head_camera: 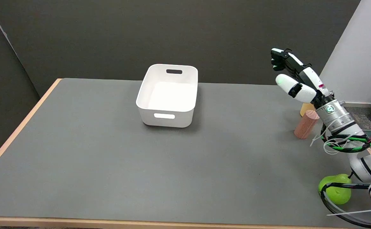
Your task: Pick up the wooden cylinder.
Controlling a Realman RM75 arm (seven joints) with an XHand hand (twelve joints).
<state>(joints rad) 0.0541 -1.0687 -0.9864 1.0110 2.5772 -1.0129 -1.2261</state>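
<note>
One white bin (167, 95), one wooden cylinder (306, 124), one green pear-like fruit (336, 188), one yellowish object (305, 108) partly hidden behind hand (295, 78).

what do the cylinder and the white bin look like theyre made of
Cylinder: looks like unfinished wood, matte pinkish-tan, with faint lengthwise streaks like grain. Bin: probably moulded plastic, smooth plain white with a slight sheen, rounded corners and cut-out handle slots. The picture is too coarse to be certain of either.
</note>
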